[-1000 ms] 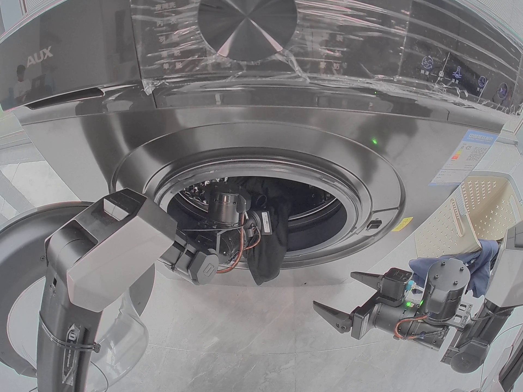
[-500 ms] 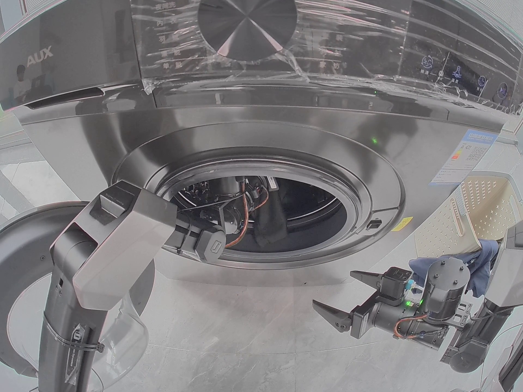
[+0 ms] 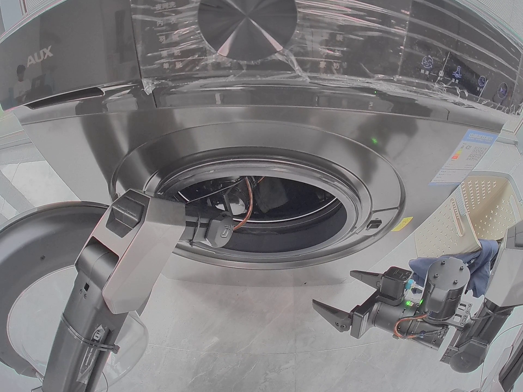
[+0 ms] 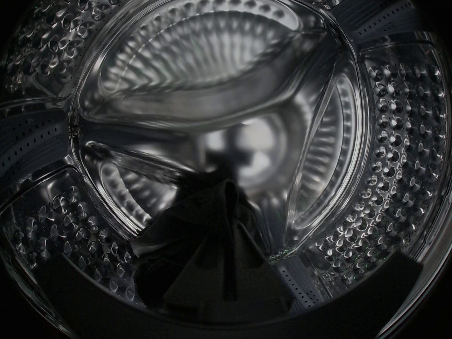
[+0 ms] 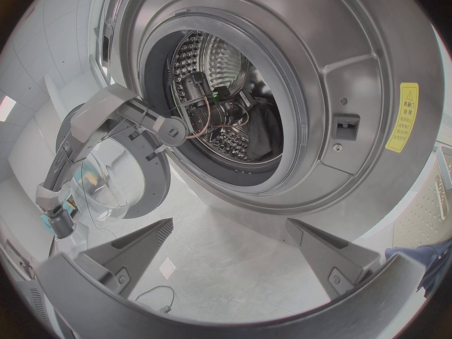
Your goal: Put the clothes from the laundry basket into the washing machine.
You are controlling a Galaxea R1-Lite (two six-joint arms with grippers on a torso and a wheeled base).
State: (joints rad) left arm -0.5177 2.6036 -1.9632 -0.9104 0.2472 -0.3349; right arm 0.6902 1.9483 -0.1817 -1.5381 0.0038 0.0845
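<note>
Pale tiled floor [image 3: 261,328], washing machine [image 3: 327,132] front-on, door [image 3: 32,246] swung open on the robot's left. Left arm [image 3: 136,246] goes through the opening into the drum [image 4: 405,133]. Left gripper [image 4: 228,187] has its fingers pressed together, with the dark garment [image 5: 263,128] pinched at the tips and hanging inside the drum (dim in there, contact itself is hard to make out). Right gripper [image 3: 335,289] hangs over the floor in front of the machine, lower right of the opening, fingers spread wide, empty. Laundry basket [image 3: 485,208] stands on the right beside the machine, blue cloth [image 3: 474,265] at its near edge, partly behind the right arm.
</note>
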